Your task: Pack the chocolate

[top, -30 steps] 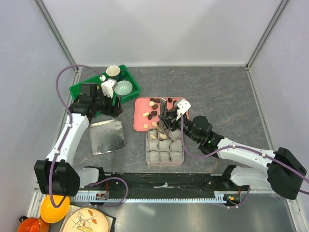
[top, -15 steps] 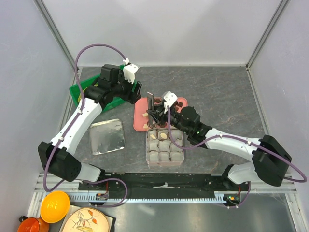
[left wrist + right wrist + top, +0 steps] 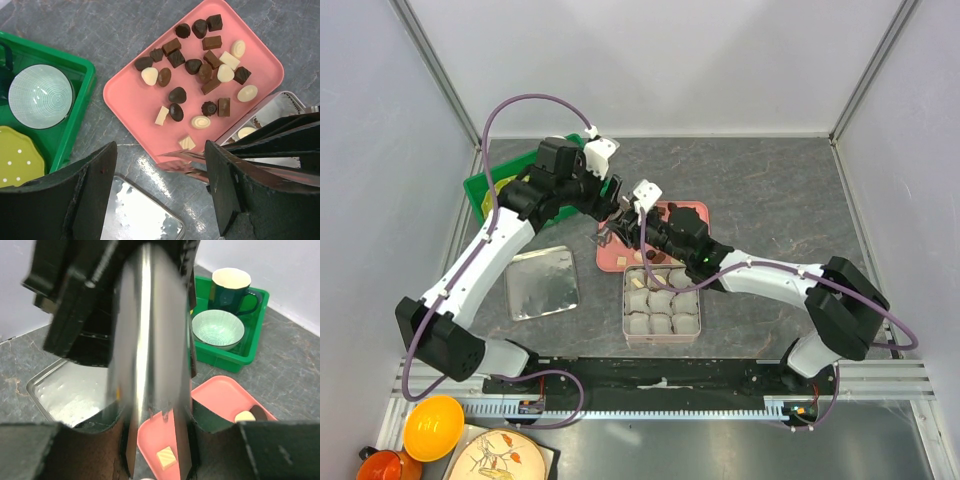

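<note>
Holding steel tongs [image 3: 147,365] in my right gripper [image 3: 623,226], tips over the pink tray's [image 3: 135,105] near-left part, a cream square of chocolate [image 3: 166,458] lying just below them. My left gripper [image 3: 160,150] hangs wide and empty above the same tray; other pieces lie farther right.

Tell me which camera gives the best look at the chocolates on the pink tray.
The left wrist view: the chocolates, dark and cream, lie spread across the pink tray unobstructed. The top view has most of them covered. The right wrist view catches only a few past the tongs.
</note>
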`<action>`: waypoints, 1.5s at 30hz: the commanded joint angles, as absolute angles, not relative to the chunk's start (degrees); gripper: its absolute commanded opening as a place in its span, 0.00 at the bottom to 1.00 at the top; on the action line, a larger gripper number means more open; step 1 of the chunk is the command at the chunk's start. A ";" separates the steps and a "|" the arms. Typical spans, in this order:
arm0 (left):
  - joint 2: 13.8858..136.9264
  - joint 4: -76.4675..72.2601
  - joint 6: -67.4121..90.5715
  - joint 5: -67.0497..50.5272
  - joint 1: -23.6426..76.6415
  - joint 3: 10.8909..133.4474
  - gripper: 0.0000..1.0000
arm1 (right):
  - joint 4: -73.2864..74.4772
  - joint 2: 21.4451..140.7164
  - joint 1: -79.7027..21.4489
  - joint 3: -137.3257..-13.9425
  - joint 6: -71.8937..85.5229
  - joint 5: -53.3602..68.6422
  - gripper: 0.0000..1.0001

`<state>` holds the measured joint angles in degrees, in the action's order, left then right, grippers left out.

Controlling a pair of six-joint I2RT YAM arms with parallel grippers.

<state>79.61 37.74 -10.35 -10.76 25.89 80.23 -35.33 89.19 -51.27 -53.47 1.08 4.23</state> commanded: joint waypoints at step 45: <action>71.81 40.96 -8.62 -4.21 19.45 82.34 0.99 | -34.80 86.05 -49.04 -57.31 -6.06 -3.86 0.18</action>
<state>74.83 38.98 -10.68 -1.67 25.26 78.00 -29.67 91.29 -50.35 -58.57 -2.26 0.58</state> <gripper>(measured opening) 0.991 0.293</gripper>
